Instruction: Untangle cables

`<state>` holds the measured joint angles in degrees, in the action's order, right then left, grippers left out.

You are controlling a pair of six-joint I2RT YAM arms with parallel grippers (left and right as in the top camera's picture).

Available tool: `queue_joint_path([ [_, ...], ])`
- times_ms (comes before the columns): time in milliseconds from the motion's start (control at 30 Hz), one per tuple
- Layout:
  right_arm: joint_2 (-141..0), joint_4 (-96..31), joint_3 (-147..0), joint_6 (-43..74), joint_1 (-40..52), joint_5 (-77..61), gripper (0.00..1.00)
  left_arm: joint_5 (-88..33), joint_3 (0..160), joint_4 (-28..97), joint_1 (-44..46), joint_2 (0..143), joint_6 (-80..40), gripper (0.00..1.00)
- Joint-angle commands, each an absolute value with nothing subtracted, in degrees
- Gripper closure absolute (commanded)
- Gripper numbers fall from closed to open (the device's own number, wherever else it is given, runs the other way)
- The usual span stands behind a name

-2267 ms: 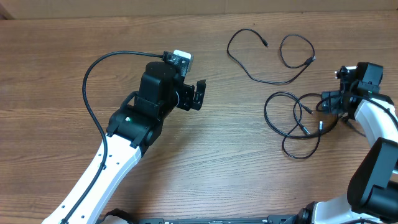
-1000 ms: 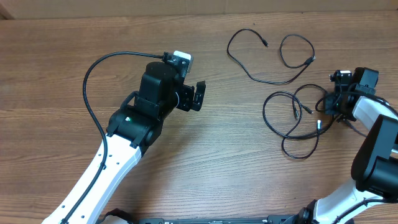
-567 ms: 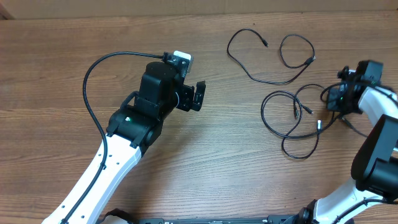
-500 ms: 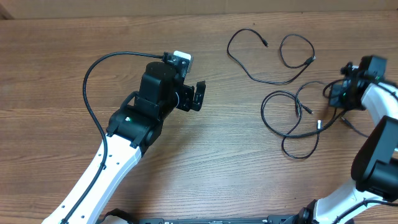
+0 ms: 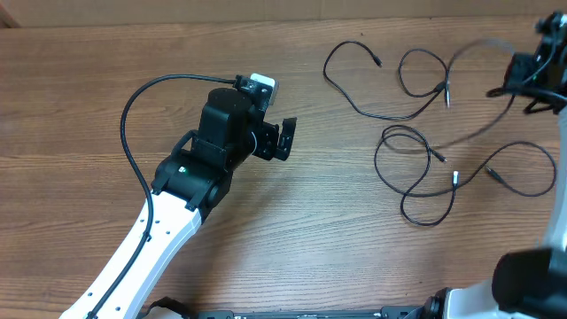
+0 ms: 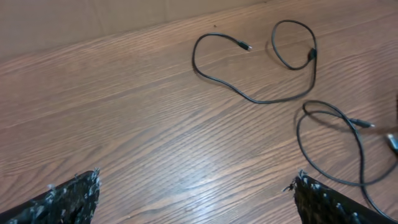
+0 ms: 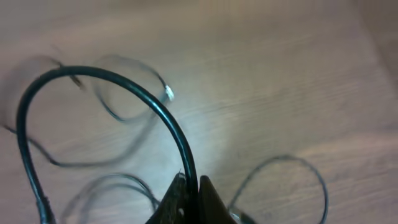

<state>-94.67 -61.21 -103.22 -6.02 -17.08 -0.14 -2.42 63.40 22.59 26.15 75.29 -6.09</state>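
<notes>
Three thin black cables lie at the table's back right. One winding cable [image 5: 381, 116] rests at the back, also in the left wrist view [image 6: 249, 98]. A looped cable [image 5: 377, 159] lies in front of it. My right gripper [image 5: 524, 75] is raised at the far right edge, shut on a third cable [image 7: 149, 99] that arcs up from between its fingers. From overhead this cable [image 5: 469, 49] is a blurred arc in the air. My left gripper [image 5: 285, 139] hovers open over bare wood at mid-table, its fingertips [image 6: 74, 196] wide apart and holding nothing.
The left arm's own thick black wire [image 5: 128, 133] loops out over the table on the left. The table's back edge [image 5: 266, 22] runs close behind the cables. A loose cable loop [image 5: 549, 164] lies near the right edge.
My right gripper has risen and swung back and right with one cable, pulling it up out of the looped pile, which shifted and spread. The left arm has stayed still.
</notes>
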Motion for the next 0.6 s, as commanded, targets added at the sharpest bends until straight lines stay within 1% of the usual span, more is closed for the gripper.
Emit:
queue_joint_path([
  [0,-90.30,-64.01,-112.53,-1.13,-14.68,-0.16,0.96,-5.39,63.48,22.48,26.37,75.64,-6.90,0.00],
  [167,-90.00,-68.88,-125.84,1.06,-12.19,-0.10,0.96,-7.49,63.48,22.48,26.37,75.64,-6.90,0.00],
  [333,-90.00,-71.66,-137.53,3.46,-12.01,-0.03,0.96,-10.79,63.48,22.50,26.37,75.64,-6.87,0.00],
  [567,-90.00,-75.05,-147.70,3.38,-12.01,6.26,0.96,-13.58,63.48,22.48,26.39,75.64,-6.87,0.00],
])
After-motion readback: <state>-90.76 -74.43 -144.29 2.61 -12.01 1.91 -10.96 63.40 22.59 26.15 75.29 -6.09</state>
